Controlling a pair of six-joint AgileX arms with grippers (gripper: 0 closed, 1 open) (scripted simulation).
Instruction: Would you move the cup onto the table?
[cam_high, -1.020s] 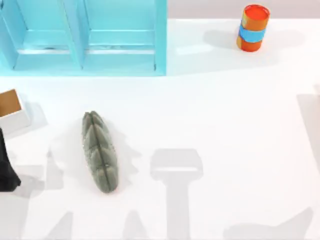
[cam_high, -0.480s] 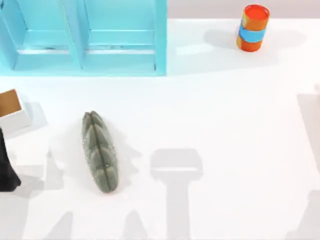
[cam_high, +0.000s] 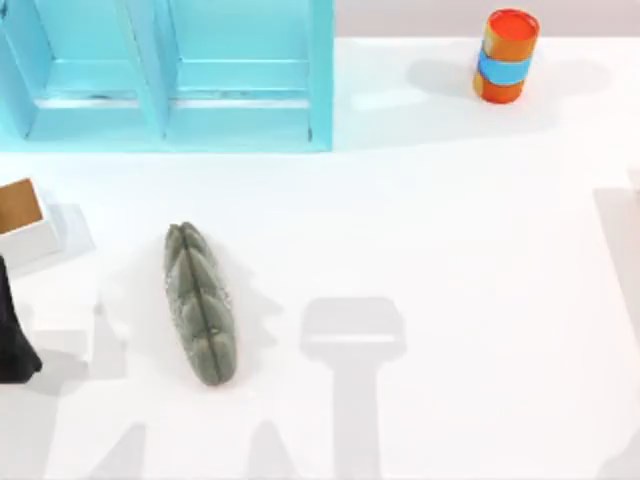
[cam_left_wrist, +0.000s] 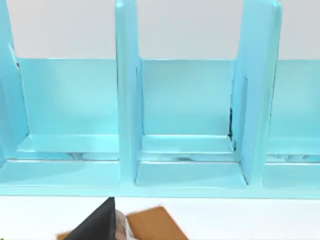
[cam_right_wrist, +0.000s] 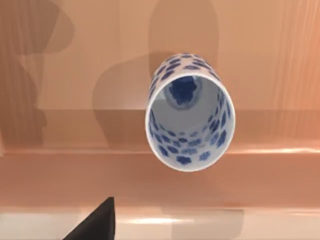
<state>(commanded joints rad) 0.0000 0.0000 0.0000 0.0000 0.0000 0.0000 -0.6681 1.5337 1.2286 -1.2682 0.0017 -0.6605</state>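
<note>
The cup (cam_right_wrist: 190, 112), on a wooden shelf (cam_right_wrist: 75, 170), should be approached squarely by the right pincer; pincer states cannot be told.

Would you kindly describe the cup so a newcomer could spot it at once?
In the right wrist view, look at the brown wooden surface. The cup sits on it, its open mouth facing the camera. It is white with dark blue speckles, inside and out.
</note>
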